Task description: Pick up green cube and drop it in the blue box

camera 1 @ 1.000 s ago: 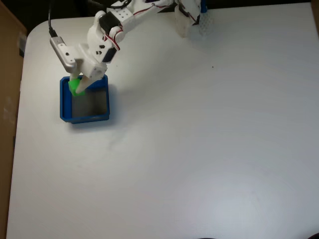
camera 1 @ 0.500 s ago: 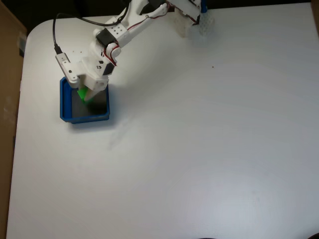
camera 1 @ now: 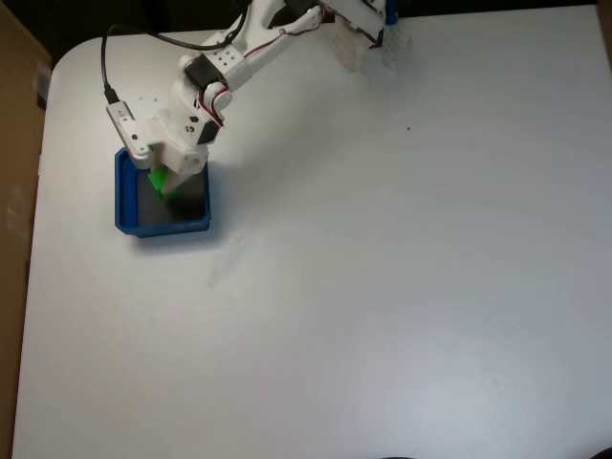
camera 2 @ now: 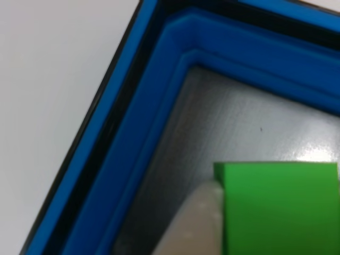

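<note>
The blue box [camera 1: 123, 199] sits at the left of the white table in the fixed view. My gripper [camera 1: 166, 184] reaches down into it from the white arm and is shut on the green cube [camera 1: 158, 179], which it holds low over the box's grey floor. In the other view the green cube [camera 2: 279, 207] is close up at the lower right. A white finger [camera 2: 194, 223] presses against its left face, and the blue box's thick stepped wall [camera 2: 159, 106] runs diagonally behind it. The second finger is hidden.
The arm's base [camera 1: 368, 38] stands at the table's far edge, top centre. A black cable [camera 1: 103, 62] loops to the wrist. A brown board [camera 1: 14, 191] lines the left side. Open white tabletop [camera 1: 402, 287] spreads right of and below the box.
Over the last second the gripper swung and dropped lower into the blue box with the green cube. In the last half second nothing has moved.
</note>
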Motion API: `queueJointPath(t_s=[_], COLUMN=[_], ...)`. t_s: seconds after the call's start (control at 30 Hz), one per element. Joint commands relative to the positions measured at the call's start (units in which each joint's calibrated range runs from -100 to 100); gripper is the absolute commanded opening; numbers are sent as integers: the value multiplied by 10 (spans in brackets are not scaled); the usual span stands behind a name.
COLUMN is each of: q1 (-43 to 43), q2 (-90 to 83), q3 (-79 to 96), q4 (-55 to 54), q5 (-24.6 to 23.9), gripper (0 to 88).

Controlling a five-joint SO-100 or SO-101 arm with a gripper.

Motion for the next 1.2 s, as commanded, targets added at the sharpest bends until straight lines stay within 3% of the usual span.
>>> queueJointPath(t_s=[0.0,0.23,0.73,1.17], q1=[7,7,7,8], q2=[-16,-16,-16,-92], q3=[-25,-25,-25,-24], q4=[-5,-5,-5,-5], q5=[-1,0,-1,-1], gripper=[34,46,220,225])
